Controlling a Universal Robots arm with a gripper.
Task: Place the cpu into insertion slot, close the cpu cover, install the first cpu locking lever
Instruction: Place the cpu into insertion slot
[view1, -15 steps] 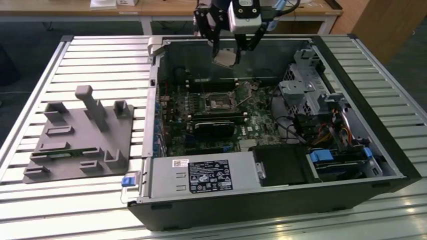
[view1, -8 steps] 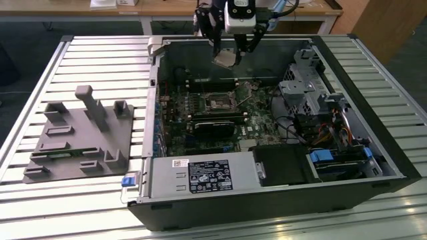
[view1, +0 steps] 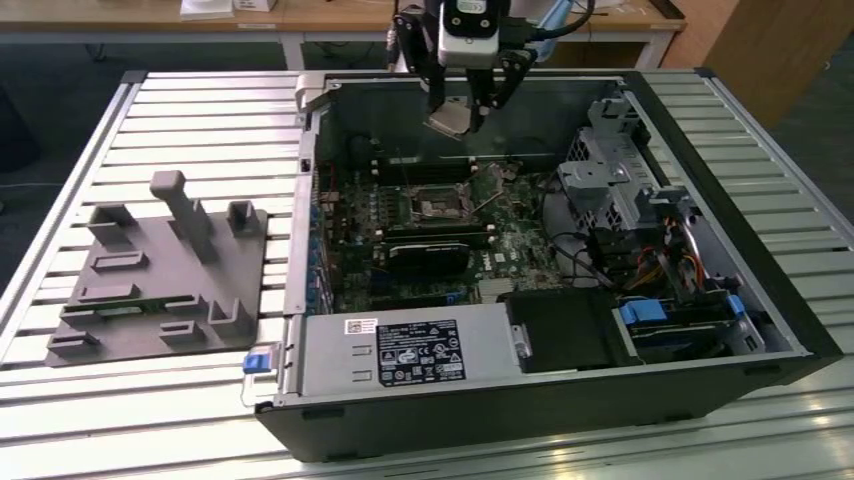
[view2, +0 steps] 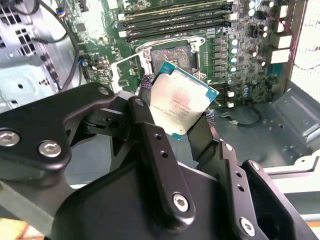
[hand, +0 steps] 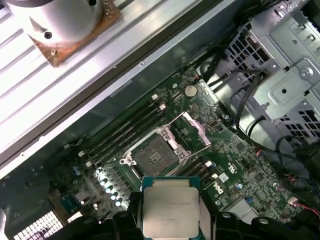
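Note:
My gripper (view1: 461, 108) hangs above the open computer case, shut on the cpu (view1: 451, 122), a flat square chip with a dull silver face. In both wrist views the cpu (view2: 182, 102) (hand: 170, 207) sits tilted between the two black fingers (view2: 150, 130), held by opposite edges. Well below it on the green board lies the insertion slot (hand: 154, 155) (view2: 172, 56) (view1: 438, 207), a black square socket with nothing in it. The silver cpu cover (hand: 195, 129) (view2: 125, 70) stands swung up at one side of the socket.
Memory sticks (hand: 125, 132) run along the socket. A black card (view1: 427, 250) lies nearer the exterior view's front, with a power supply (view1: 400, 350) in front of it. A drive cage (view1: 614, 170) and cables fill the case's right. A grey fixture plate (view1: 160, 270) rests on the slatted table.

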